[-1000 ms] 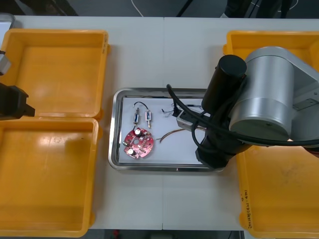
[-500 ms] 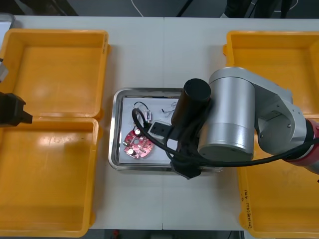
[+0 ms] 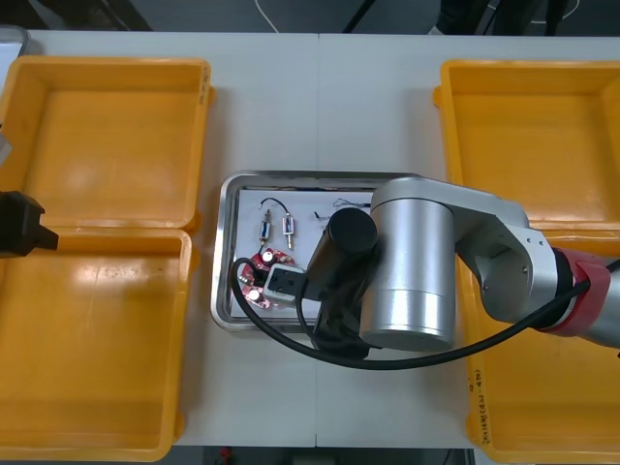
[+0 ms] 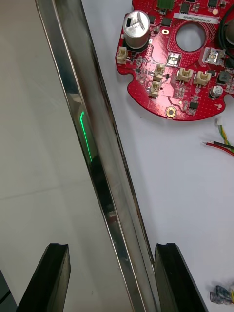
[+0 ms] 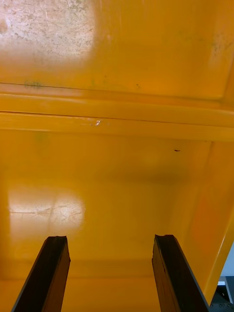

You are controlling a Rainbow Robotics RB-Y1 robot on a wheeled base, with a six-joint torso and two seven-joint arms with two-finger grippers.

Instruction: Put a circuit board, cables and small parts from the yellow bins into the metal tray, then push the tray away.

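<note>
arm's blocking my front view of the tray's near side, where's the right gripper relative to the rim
observer: The right gripper is open and straddles the metal tray's rim: one finger over the table, the other over the white inside.
operator: anything else between the fingers
observer: No. The circuit board lies farther in, past the fingertips.
operator: left arm busy
observer: No, the left gripper hangs open over a yellow bin.

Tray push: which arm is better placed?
Right, likely. The right gripper, open, straddles the metal tray at its rim near the circuit board, which lies inside. The left gripper, open, hangs over a yellow bin, well away.
</note>
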